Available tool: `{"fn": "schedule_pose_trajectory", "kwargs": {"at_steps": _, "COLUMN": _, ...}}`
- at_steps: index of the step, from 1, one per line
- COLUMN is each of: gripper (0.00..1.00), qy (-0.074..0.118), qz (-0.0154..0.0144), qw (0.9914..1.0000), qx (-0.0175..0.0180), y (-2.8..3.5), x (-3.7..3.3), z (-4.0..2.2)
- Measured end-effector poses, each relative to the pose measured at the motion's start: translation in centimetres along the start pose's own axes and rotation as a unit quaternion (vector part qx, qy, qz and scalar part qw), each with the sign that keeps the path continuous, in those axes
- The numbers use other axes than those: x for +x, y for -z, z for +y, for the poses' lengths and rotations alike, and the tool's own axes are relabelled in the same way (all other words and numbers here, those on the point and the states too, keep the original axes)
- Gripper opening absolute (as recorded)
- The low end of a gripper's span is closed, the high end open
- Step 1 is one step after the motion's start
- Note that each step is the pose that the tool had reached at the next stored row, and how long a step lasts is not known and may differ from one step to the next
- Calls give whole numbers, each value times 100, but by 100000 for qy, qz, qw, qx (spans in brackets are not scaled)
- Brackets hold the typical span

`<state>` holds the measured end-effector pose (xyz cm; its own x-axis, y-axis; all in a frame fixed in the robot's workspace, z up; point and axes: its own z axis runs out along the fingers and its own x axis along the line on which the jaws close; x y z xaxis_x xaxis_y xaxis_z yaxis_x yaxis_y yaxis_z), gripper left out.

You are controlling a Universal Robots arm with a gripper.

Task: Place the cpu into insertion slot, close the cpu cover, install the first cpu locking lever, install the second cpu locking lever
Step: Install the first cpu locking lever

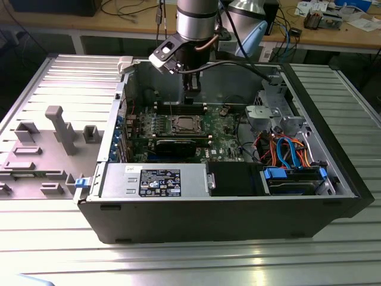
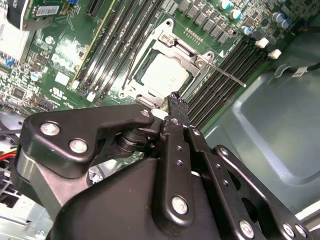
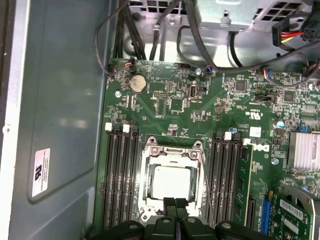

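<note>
Hovering with jaws together, the gripper point(image 3: 175, 206) hangs near the seated cpu point(image 3: 171, 182), likely light, stiff, fragile, best gripped by its edges.

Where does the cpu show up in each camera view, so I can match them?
Exterior view: cpu in the middle of the green board.
Second wrist view: cpu just beyond the gripper.
First wrist view: cpu just beyond the gripper.
Shared landmark: black memory slots flanking the cpu on two sides.
</note>
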<state>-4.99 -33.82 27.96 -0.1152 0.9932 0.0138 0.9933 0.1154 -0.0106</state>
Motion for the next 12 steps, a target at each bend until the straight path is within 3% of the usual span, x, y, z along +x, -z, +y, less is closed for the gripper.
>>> {"fn": "schedule_pose_trajectory", "kwargs": {"at_steps": 6, "gripper": 11, "qy": 4204, "qz": -39, "qw": 99912, "qx": 55, "y": -1, "x": 0, "z": 0}}
{"fn": "schedule_pose_trajectory", "kwargs": {"at_steps": 12, "gripper": 11, "qy": 8626, "qz": -89, "qw": 99627, "qx": 116, "y": -1, "x": 0, "z": 0}}
